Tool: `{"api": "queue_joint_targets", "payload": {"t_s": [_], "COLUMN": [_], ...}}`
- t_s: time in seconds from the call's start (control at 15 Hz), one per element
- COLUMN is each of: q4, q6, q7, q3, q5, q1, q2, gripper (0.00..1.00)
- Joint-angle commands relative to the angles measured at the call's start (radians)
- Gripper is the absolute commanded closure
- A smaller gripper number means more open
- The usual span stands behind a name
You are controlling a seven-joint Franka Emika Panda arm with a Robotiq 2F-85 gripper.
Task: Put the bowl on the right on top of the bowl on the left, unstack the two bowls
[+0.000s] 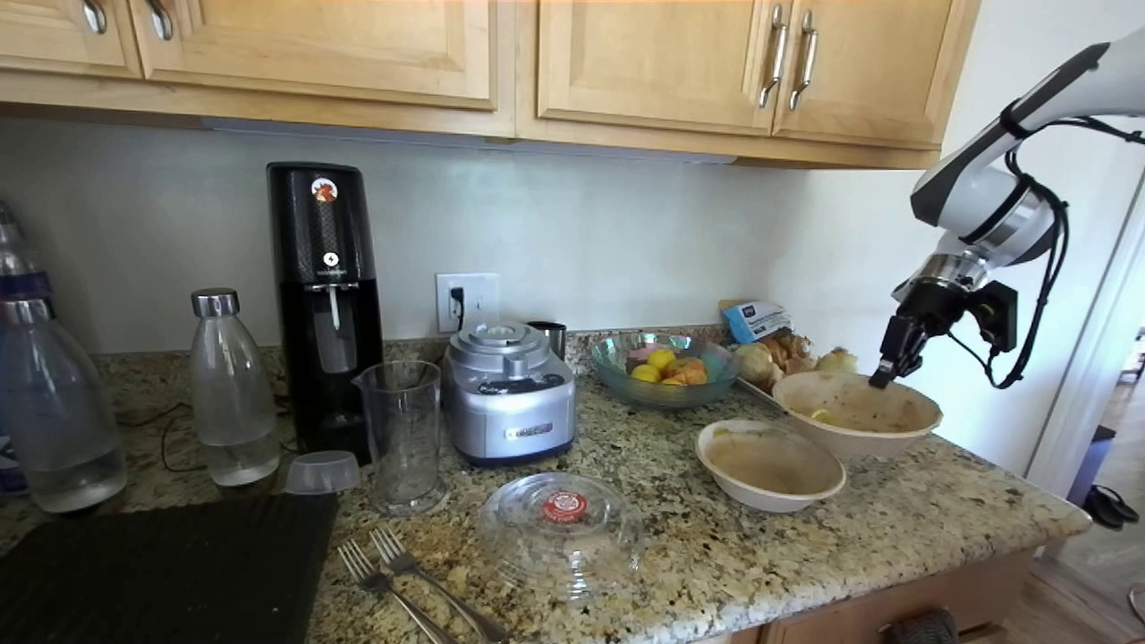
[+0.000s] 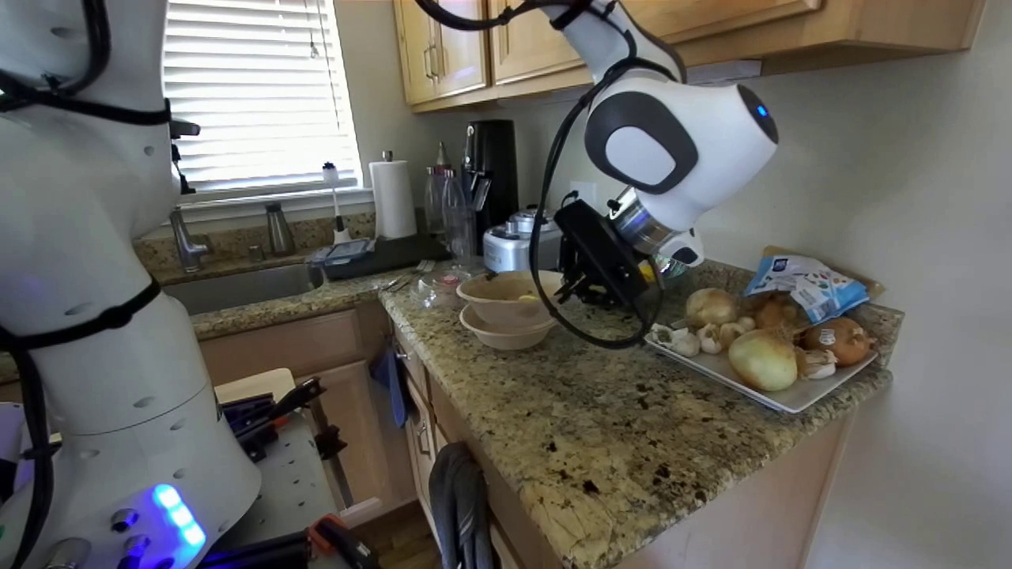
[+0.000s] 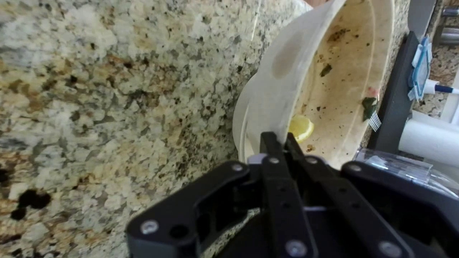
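End effector [image 3: 282, 140] pinches raised bowl [image 3: 335, 93] by rim; second bowl [image 1: 771, 470] on counter [image 1: 689, 563].

A pincer [image 3: 281, 139] clamps the rim of a bowl [image 3: 333, 96] holding lemon [image 3: 302, 128] and dark scraps [image 3: 326, 70], a second bowl [image 3: 241, 113] partly hidden behind it on the speckled worktop [image 3: 125, 107]

Pale walls [image 1: 626, 241] rise behind a speckled granite surface [image 2: 601, 442]; light wooden cabinets [image 1: 331, 54] with metal handles [image 1: 808, 58] hang above it; in an exterior view a blind-covered window [image 2: 261, 103] glows brightly behind a sink [image 2: 245, 288]; white trim [image 1: 1073, 394] edges an opening [image 1: 1125, 402], with brown wood-look flooring [image 1: 1064, 599] lower down.
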Motion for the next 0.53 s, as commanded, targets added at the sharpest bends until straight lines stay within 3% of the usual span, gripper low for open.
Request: {"api": "queue_joint_targets", "payload": {"t_s": [0.0, 0.47], "q4": [-0.095, -0.088], "q6": [0.076, 0.225], "q7": [-0.003, 0.024], "q3": [0.008, 0.052], "q5": [0.015, 0.088], "q1": [0.055, 0.121], "q2": [-0.070, -0.041], "gripper": [0.94, 0.95]}}
